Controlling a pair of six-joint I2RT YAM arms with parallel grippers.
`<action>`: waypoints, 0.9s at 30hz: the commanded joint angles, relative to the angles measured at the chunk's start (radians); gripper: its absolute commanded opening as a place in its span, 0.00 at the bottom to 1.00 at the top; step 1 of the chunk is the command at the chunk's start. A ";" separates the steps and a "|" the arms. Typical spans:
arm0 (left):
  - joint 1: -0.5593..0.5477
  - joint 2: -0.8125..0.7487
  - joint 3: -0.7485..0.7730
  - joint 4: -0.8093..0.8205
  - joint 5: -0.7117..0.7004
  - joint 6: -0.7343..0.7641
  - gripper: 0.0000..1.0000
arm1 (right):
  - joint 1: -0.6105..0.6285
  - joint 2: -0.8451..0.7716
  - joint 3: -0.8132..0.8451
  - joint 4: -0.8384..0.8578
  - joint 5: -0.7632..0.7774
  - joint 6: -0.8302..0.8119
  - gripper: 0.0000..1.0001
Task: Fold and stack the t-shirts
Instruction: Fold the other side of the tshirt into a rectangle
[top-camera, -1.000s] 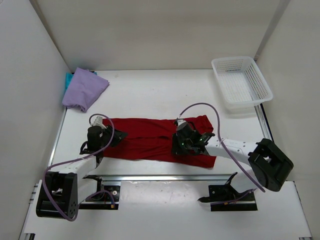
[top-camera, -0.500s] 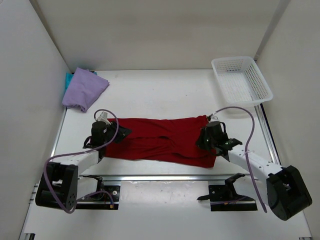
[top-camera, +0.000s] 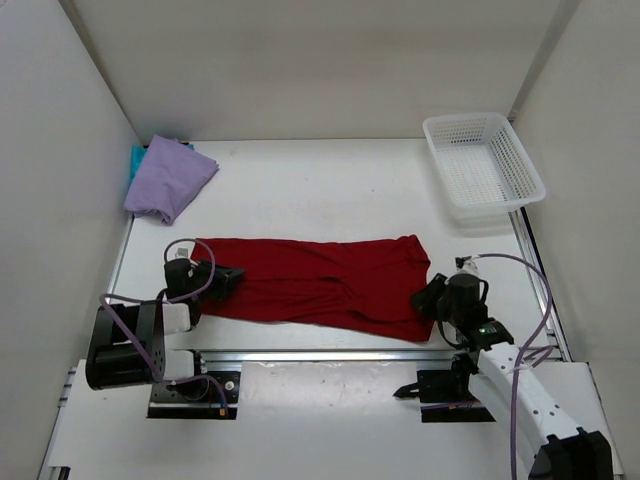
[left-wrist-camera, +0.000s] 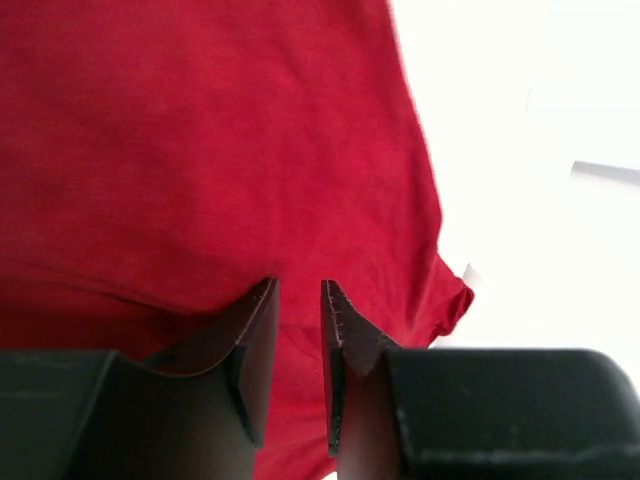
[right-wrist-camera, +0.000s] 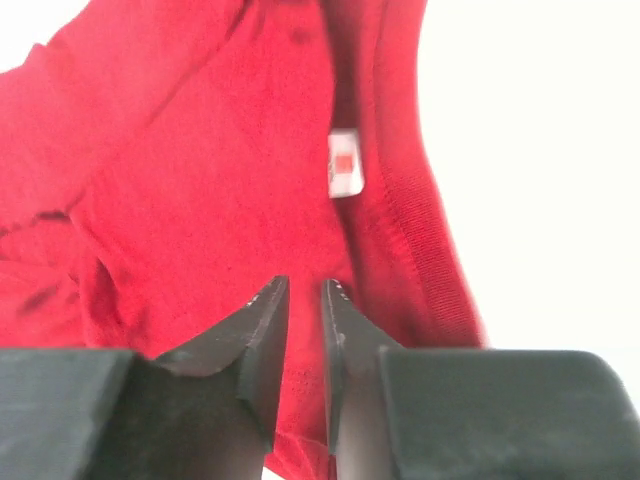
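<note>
**Two shirts stacked, red one half folded**

Top view: The lavender shirt (top-camera: 172, 178) lies folded on the teal shirt (top-camera: 135, 158) in the far left corner of the table (top-camera: 330, 190), so that part of the stack looks done. The red shirt (top-camera: 315, 280) lies near the arms as a long narrow band, apparently with its sides already folded in. Its long axis runs left to right across the table, the right end a little nearer the bases. I judge that it has yet to be folded across its length and set on the stack. The left gripper (top-camera: 228, 277) sits at the band's left end and the right gripper (top-camera: 425, 298) at its right end. The basket (top-camera: 470, 118) stands well apart, far right.

Left wrist: The left gripper (left-wrist-camera: 298, 290) hangs over red cloth, its jaws drawn almost together with only a slit between them. No cloth shows pinched there. A corner of the shirt ends at the right, against bare table.

Right wrist: The right gripper (right-wrist-camera: 305, 285) is likewise nearly closed and looks empty. Beyond it are the collar (right-wrist-camera: 400, 230) and a white label (right-wrist-camera: 345, 163), so the neck points toward the right arm's side and the hem toward the left.
</note>
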 joint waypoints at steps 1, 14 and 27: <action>-0.024 -0.073 0.027 0.028 0.001 0.011 0.35 | -0.052 -0.015 0.067 -0.005 -0.100 -0.040 0.20; -0.315 -0.159 0.113 -0.103 -0.117 0.122 0.36 | 0.477 0.490 0.276 0.257 0.015 -0.054 0.00; -0.351 -0.133 0.104 -0.094 -0.098 0.148 0.35 | 0.482 0.502 0.368 0.127 0.049 -0.089 0.09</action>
